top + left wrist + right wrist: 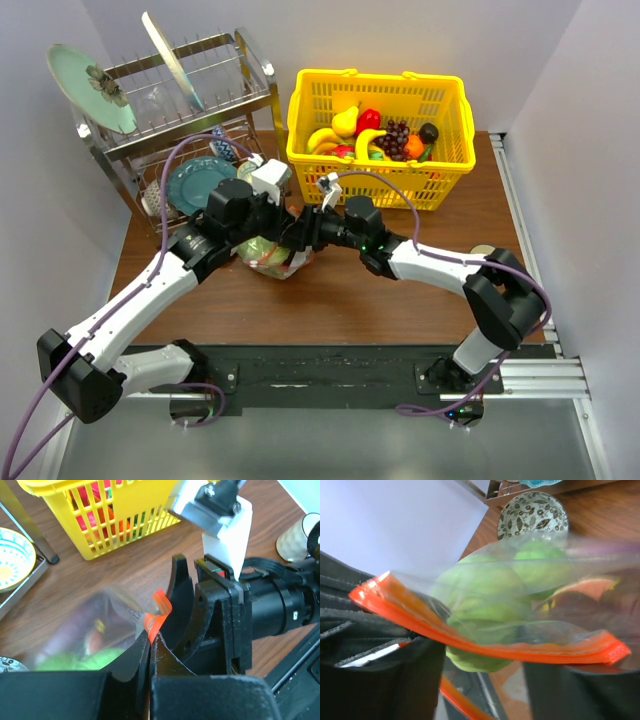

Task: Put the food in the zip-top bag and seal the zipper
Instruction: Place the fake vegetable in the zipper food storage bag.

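- Robot lab cell, staged as a kitchen counter.
- Plain white panels (pixel 570 90) box in a wooden table (pixel 330 300); aluminium rail (pixel 545 372) and black base plate (pixel 320 368) along the near edge.
- Kitchen props: dish rack (pixel 200 125) with plates (pixel 88 88), yellow basket (pixel 440 190) of plastic fruit (pixel 385 135).

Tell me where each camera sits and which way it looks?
Top: above, behind the arms, looking down at the table; both arms show.
Left wrist: looks along left tool pinching the zipper; fingers show.
Right wrist: looks past right tool at the bag; fingers show.
Shared: both wrists see the zipper.
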### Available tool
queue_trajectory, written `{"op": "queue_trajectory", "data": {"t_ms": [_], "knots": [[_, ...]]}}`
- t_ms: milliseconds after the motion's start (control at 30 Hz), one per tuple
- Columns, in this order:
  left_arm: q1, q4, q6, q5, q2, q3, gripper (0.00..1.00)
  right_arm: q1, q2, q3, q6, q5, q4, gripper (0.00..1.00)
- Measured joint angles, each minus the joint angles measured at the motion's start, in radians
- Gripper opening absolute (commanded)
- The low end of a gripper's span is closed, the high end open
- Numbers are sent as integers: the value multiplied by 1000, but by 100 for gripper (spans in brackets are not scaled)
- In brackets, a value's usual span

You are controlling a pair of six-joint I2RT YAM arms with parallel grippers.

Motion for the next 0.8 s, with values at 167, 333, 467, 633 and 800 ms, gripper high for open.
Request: {"op": "queue_trajectory", "data": {"t_ms": [167, 333, 467, 633, 800], "knots": [[2, -13, -1, -11, 0, 4, 0, 1, -25, -9, -18, 61, -22, 77], [0, -40, 19, -65, 0, 6, 0, 0, -143, -11, -76, 117, -118, 74], [0, -43, 30, -108, -1, 10, 0, 0, -259, -11, -137, 173, -208, 66], [0, -53, 31, -133, -7, 14, 0, 2, -327, 13, -203, 245, -362, 63], [0, -64, 31, -137, -7, 17, 0, 23, -311, 79, -274, 320, -573, 65]]}}
